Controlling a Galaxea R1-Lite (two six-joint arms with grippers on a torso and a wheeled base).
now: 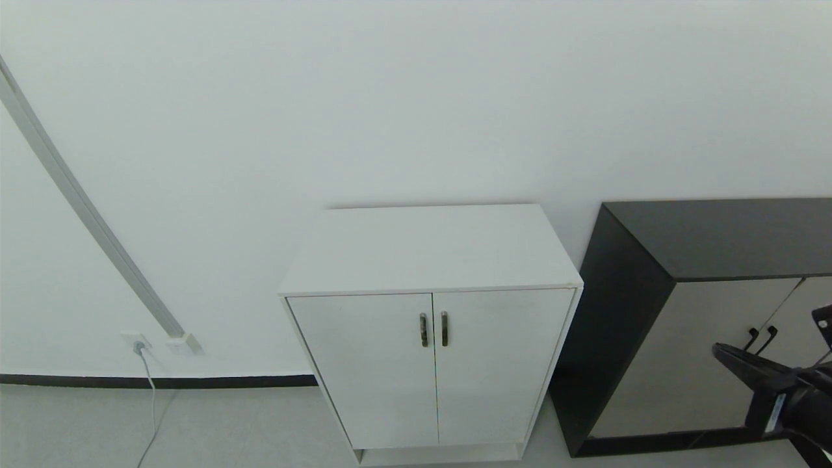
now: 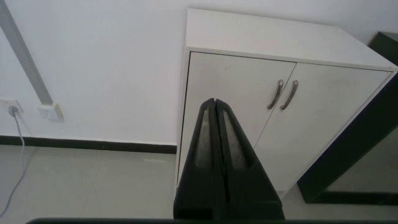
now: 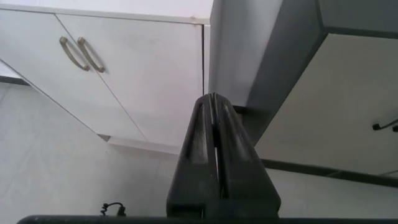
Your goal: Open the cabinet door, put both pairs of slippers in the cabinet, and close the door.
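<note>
Against the white wall (image 1: pixel 416 97), centre of the head view, stands the white cabinet (image 1: pixel 429 253) — upright, long axis vertical, front facing the robot. Left door (image 1: pixel 367 364) and right door (image 1: pixel 497 357) are both shut, flush with the frame, meeting at a thin vertical seam. Two metal bar handles (image 1: pixel 424 329) sit just beside that seam, one per door, both running vertically, parallel, near the top of the doors.

Left end effector (image 2: pixel 214 102): fingers pressed together, nothing between them, pointing toward the cabinet's left door, apart from it.

Right end effector (image 3: pixel 214 98): fingers pressed together, holding nothing, aimed at the lower corner where the white cabinet's right side meets a black cabinet (image 1: pixel 624 305). From the head camera it is low at the right edge, in front of the black cabinet's glossy doors, pointing left.

Black cabinet stands just beside the white one on its right. On the wall to the left — a socket (image 1: pixel 135 341) with a grey cable (image 1: pixel 151 390) hanging to the pale floor (image 1: pixel 227 429), and a slanted trunking strip (image 1: pixel 78 195).
</note>
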